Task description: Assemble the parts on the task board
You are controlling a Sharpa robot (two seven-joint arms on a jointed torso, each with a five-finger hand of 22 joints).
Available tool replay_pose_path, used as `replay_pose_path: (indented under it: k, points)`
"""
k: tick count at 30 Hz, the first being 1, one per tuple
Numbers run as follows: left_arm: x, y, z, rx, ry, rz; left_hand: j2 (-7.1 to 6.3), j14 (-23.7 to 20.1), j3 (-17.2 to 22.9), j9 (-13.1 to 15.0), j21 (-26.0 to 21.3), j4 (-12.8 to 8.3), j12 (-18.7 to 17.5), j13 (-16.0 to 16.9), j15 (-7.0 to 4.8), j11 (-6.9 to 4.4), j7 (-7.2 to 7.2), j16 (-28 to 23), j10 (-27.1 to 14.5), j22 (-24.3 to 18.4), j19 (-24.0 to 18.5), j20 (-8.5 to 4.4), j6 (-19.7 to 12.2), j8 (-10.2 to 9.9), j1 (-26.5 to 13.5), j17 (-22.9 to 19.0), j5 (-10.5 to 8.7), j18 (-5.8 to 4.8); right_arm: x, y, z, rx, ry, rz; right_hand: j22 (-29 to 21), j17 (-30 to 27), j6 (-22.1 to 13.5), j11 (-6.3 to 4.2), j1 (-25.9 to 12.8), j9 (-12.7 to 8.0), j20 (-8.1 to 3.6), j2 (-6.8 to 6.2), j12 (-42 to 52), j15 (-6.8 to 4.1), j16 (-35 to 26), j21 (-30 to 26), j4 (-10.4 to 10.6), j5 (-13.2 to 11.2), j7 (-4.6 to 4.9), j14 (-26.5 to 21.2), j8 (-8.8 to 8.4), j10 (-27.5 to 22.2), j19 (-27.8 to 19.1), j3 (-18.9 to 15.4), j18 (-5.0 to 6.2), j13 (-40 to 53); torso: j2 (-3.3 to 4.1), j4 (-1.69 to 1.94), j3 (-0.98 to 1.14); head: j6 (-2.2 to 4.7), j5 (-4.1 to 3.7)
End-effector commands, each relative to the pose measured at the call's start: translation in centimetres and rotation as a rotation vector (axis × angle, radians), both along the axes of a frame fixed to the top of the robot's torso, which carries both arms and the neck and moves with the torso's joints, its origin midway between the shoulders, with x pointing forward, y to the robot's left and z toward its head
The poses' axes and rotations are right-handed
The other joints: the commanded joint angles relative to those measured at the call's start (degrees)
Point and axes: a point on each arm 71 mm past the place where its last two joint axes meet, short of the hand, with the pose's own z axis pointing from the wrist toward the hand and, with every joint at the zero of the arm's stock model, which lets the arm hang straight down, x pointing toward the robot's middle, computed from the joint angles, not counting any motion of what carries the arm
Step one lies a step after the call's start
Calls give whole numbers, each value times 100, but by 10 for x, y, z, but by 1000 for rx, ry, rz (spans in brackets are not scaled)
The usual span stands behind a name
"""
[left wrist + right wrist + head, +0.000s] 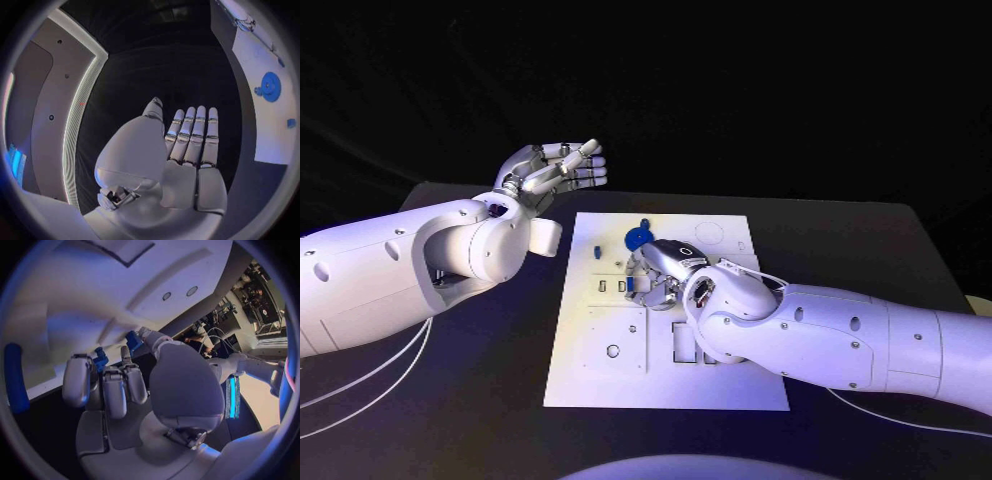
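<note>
White task board point(589, 375) lies mid-table on the black table point(862, 240), long axis running near to far. Right hand point(664, 272) is over the board's middle, fingers curled down above it. In the right wrist view a small blue part point(100, 360) sits at the fingertips point(80, 380) of the right hand point(125, 390), a second blue piece point(134, 340) just beyond; whether the first is actually pinched or only touched, I cannot tell. Blue gear point(639, 238) lies on the board just far of the right hand, close to it but apart.

Left hand point(557, 167) is raised off the far-left corner of the board, holding nothing; in its own wrist view the fingers point(200, 135) are straight and side by side.

Risks, as judged:
- Contact on the small part looks shallow; it could tip or slide away instead of seating, from pressing off-centre.
- The curled fingers could hide the part from the head camera, so misalignment with its slot may go unnoticed.
- The gear is near enough for a knuckle to nudge it on any sweep towards the far side.
</note>
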Motion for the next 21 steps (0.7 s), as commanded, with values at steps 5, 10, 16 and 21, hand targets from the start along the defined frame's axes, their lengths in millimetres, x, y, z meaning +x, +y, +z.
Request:
replay_pose_path:
  k: [5, 10, 16, 21]
  points:
    - [0, -1, 1, -5, -8, -19, -3, -26, -35, 6, -37, 15, -24, -5, 1, 36, 215, -21, 16, -10, -34, 4, -41, 26, 33, 10, 20, 9, -5, -1, 7, 61, -51, 21, 211, 1509, -161, 33, 415, -97, 86, 253, -56, 101, 23, -88, 414, 17, 48, 598, -102, -98, 3, -1308, 17, 412, -3, 7, 0, -7, 4]
    - [1, 0, 0, 26, -7, -19, -17, -13, -59, 8, -34, 27, -25, -3, -3, 34, 217, -12, 24, -12, -32, 3, -41, 32, 18, 16, 25, 11, -12, -12, 20, 140, -96, 22, 227, 1509, -211, 51, 687, -150, 102, 306, -40, 96, 23, -99, 695, 109, 61, 598, -131, -84, 14, -1679, 12, 420, -25, -10, 6, 11, 11]
    - [4, 0, -4, 111, 11, -68, -7, 577, -282, 110, 172, 209, 233, 117, -214, -195, 60, 331, 712, 28, 290, -104, 170, 225, -32, 254, 45, 89, -5, -52, 45, 257, -22, -8, 113, 1446, -10, 13, 893, -122, 83, 486, -65, 66, 2, -297, 756, 375, 18, 581, -15, -107, -85, -1577, 57, 386, -99, -37, 12, 4, 31]
    - [6, -4, -15, 204, 72, -142, 86, 1793, -591, 362, 759, 275, 653, 384, -689, -609, -246, 1266, 1631, 246, 1269, -542, 566, 525, -78, 915, 24, 85, 5, -97, 58, 385, 174, -87, 52, 1347, 44, 0, 907, -92, 69, 586, -95, 51, -33, -404, 736, 350, 5, 556, 25, -146, -136, -1479, 77, 347, -184, -61, 24, -20, 60]
